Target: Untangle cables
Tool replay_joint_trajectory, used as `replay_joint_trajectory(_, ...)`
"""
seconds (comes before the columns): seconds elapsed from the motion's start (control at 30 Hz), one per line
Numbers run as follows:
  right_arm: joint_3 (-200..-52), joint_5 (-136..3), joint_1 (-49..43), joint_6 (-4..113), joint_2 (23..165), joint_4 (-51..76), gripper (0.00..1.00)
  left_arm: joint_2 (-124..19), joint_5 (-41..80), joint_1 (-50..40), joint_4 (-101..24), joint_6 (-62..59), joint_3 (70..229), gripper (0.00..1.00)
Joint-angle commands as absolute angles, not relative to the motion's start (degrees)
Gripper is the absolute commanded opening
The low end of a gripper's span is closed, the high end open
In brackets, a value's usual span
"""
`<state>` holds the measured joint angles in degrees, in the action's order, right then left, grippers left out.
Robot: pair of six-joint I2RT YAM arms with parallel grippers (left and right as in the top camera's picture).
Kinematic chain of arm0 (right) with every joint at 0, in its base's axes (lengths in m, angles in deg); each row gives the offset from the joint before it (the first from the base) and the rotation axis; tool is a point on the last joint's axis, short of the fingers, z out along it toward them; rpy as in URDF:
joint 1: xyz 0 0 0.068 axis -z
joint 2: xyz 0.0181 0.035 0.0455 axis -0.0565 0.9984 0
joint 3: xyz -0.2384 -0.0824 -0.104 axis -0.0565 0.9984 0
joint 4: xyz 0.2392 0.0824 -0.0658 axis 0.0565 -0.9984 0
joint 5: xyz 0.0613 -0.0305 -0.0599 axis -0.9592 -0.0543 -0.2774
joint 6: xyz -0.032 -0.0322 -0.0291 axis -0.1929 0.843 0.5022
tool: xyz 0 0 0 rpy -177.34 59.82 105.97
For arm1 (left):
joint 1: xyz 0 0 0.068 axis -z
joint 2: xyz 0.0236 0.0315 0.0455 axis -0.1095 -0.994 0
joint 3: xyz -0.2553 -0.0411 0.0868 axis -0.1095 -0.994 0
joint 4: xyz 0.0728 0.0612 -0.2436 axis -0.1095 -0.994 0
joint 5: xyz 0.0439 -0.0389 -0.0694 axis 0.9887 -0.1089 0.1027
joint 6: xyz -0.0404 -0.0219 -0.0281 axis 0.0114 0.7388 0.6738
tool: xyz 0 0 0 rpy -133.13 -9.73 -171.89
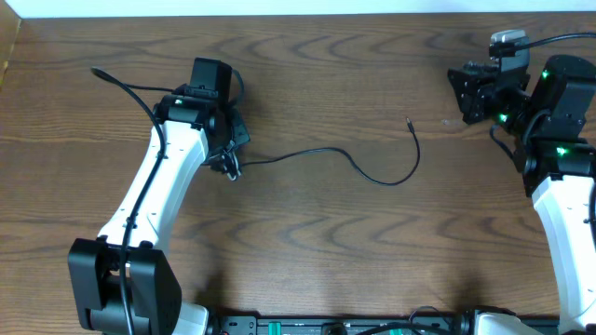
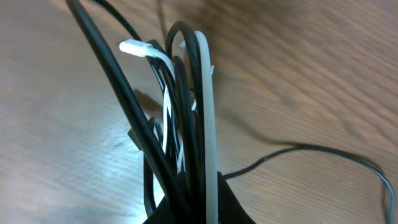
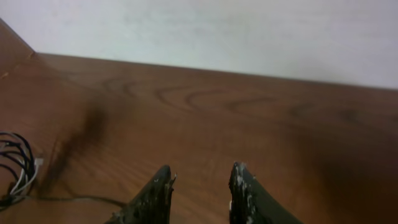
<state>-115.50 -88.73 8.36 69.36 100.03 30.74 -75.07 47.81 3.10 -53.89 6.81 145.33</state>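
Observation:
My left gripper (image 1: 230, 164) is shut on a bundle of cables (image 2: 186, 112). In the left wrist view, looped black strands and a white cable (image 2: 208, 106) stand up out of the jaws, and the white plug (image 2: 133, 46) points left. One black cable (image 1: 372, 177) trails right from that grip across the table and ends in a small plug (image 1: 410, 120). Another thin black strand (image 1: 126, 86) runs up and left past the left arm. My right gripper (image 1: 463, 93) hovers at the far right, open, with nothing between its fingers (image 3: 245, 186). The bundle (image 3: 15, 171) shows small at the left edge of the right wrist view.
The wooden table (image 1: 307, 261) ends at a pale wall (image 3: 217, 31) along the back. The left arm's white link (image 1: 149, 195) crosses the left side of the table. The right arm's body (image 1: 559, 121) stands at the right edge.

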Motion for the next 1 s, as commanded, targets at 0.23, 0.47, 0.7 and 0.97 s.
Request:
replay_joint_trajectory(0.23, -116.0, -89.3, 7.0, 69.6, 102.6, 25.7, 0.28, -75.3, 54.5, 7.5, -53.6, 9.3, 145.3, 0.07)
replay_joint_trajectory(0.47, -116.0, -89.3, 4.7, 69.6, 102.7, 24.8, 0.43, -77.2, 54.4, 12.5, -52.4, 9.3, 145.3, 0.64)
replay_joint_trajectory(0.7, -116.0, -89.3, 2.8, 69.6, 102.7, 24.8, 0.56, -77.2, 54.3, 13.3, -51.2, 5.5, 147.4, 0.81)
replay_joint_trajectory(0.97, -116.0, -89.3, -2.0, 69.3, 103.1, 24.8, 0.58, -77.4, 54.5, 10.4, -51.4, 4.1, 149.0, 0.41)
